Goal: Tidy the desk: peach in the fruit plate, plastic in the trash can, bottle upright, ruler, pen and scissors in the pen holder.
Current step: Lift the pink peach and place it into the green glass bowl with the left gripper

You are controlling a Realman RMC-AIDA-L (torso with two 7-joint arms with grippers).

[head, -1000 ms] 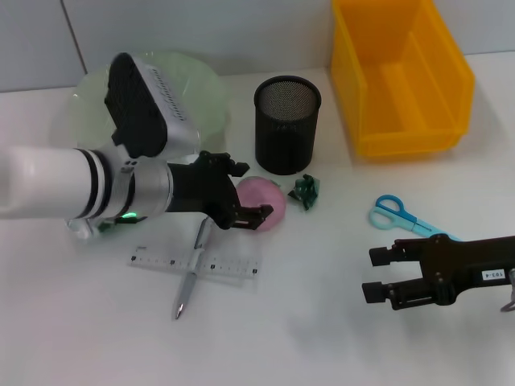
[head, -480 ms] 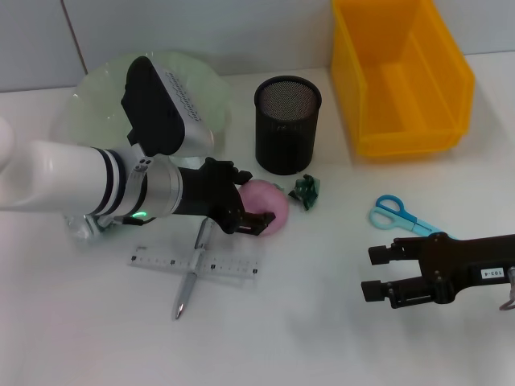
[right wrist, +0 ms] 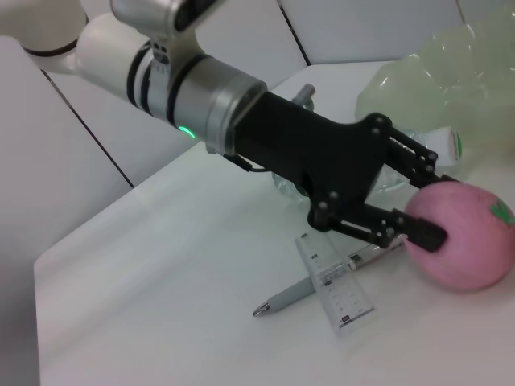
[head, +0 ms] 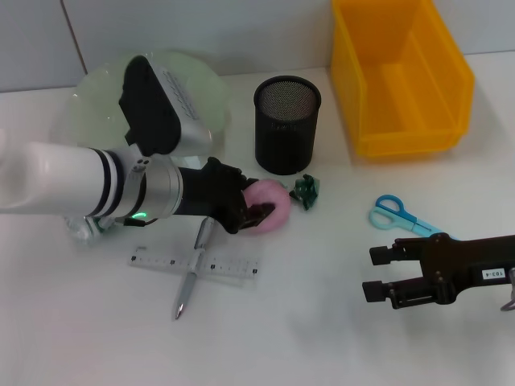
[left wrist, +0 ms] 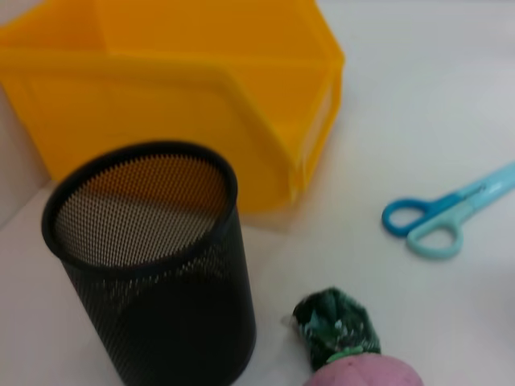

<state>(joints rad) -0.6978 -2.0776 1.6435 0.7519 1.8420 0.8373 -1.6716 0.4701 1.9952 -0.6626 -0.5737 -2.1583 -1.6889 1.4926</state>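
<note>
Your left hand (head: 256, 211) sits at the pink peach (head: 270, 207) on the counter (head: 322, 322), between the black mesh pen holder (head: 287, 125) and the pen (head: 193, 269) lying across the clear ruler (head: 197, 263). Its fingers (right wrist: 424, 233) are closing around the peach's near side, both pads pressing into it. If you close off-centre, the round fruit may squirt toward the green plastic scrap (head: 306, 191) just beside it or knock the holder. Lifting to the pale green fruit plate (head: 205, 88) with a shallow grip risks a drop. Your right hand (head: 376, 275) rests parked with fingers apart near the blue scissors (head: 400, 215).
</note>
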